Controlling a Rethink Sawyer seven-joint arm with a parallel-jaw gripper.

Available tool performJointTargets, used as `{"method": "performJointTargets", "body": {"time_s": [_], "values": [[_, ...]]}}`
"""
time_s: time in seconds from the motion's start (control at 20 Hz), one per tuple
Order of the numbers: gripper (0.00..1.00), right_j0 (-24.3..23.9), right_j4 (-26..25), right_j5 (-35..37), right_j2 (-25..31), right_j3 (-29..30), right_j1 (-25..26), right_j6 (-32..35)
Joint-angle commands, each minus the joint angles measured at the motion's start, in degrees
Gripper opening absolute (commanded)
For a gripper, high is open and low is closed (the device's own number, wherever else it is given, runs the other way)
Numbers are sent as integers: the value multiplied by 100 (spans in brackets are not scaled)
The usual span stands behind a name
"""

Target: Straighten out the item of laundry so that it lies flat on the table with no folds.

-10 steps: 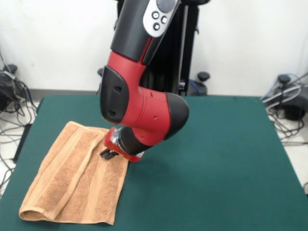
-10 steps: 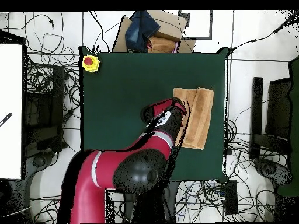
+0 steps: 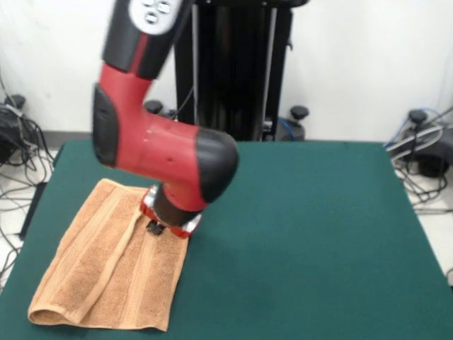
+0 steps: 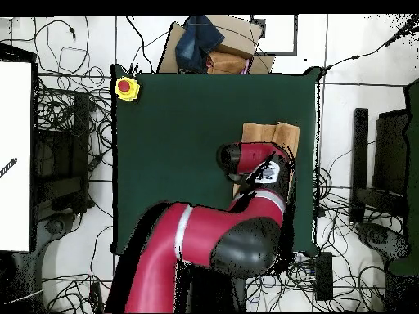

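The towel [image 3: 113,265] lies on the green counter [image 3: 311,234], toward the left side and near edge in the front view, with one corner close to the counter's front edge. It is not flat: a long fold runs lengthwise through it, and one strip is doubled over the rest, so a raised ridge shows from the far end down to the near left corner.

The arm [image 3: 152,145] comes down from above and bends over the towel's far right part. The pincer [image 3: 155,228] sits low at the towel's surface, just beside the fold, its dark tips only partly showing under the red wrist; whether it is wide, narrow or holding cloth cannot be told.

In the overhead view the arm [image 4: 245,204] covers much of the towel [image 4: 263,133], leaving its far end showing.
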Motion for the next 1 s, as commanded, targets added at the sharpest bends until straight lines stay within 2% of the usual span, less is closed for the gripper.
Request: {"method": "performJointTargets", "body": {"time_s": [0.05,0.1,0.15,0.25,0.35,0.4,0.65,1.0], "values": [[0,59,818,-2387,2294,165,906,958],[0,322,848,-2108,1971,-40,948,1249],[0,819,841,-1470,1315,-478,1077,1779],[0,1397,812,-347,438,-1179,1401,2465],[0,1646,834,228,-20,-1586,1651,2804],[0,1693,877,264,-115,-1665,1719,2887],[0,1670,1112,-402,29,-1509,1662,2963],[0,1379,1207,-1485,776,-961,1317,2805]]}}
